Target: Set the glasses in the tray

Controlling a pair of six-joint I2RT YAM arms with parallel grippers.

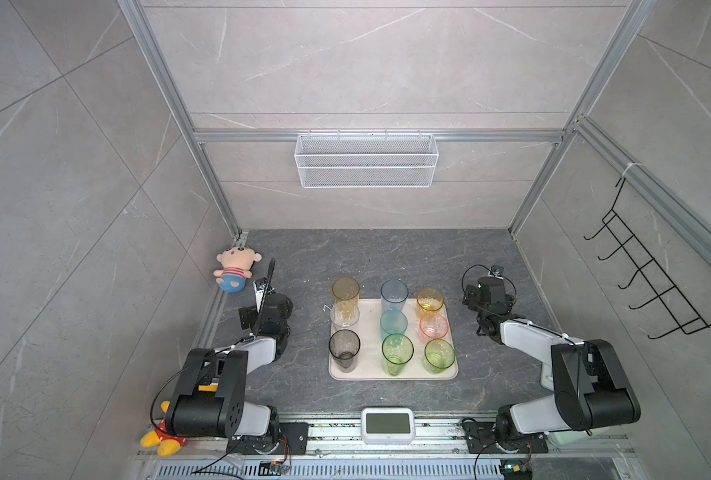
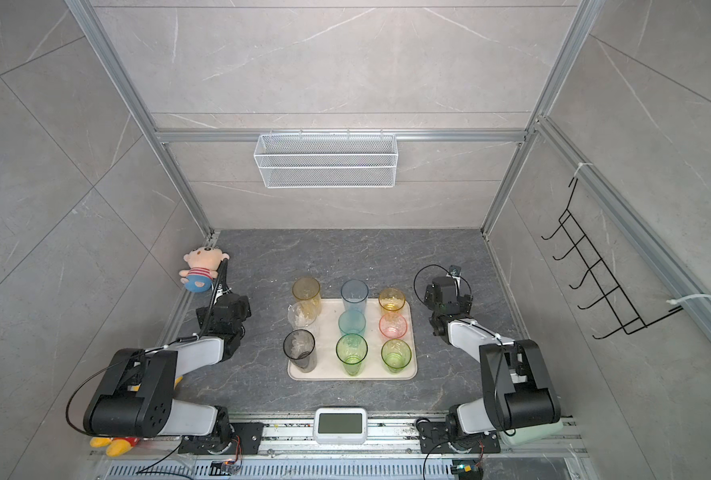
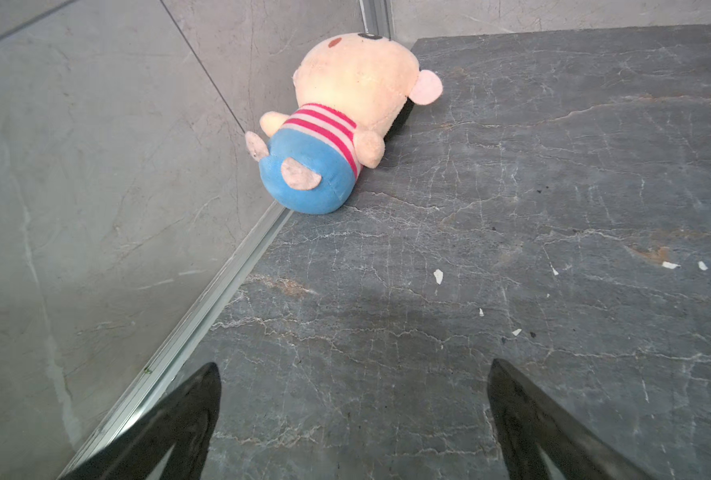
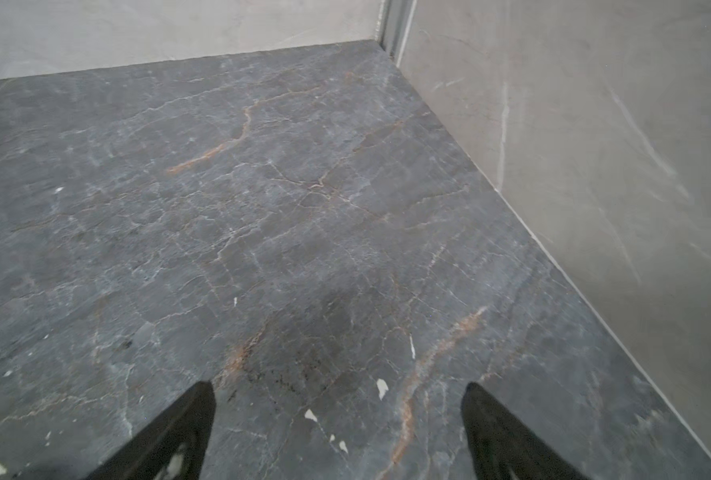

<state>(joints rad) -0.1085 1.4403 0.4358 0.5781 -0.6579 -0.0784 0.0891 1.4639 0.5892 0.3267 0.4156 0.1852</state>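
Fingers of the left end effector (image 3: 354, 363) stand wide apart above the bare table (image 3: 428, 249), with nothing between them. Ahead of it and slightly left, a plush doll (image 3: 328, 137) lies against the wall. The right end effector (image 4: 339, 384) is also spread and holds nothing, with only table ahead of it up to the far corner. In both top views the tray (image 1: 364, 375) sits between the two end effectors, well apart from both. The glasses (image 1: 397, 353) stand upright on it in three rows of three. The far-left one's base sits inside the rim.
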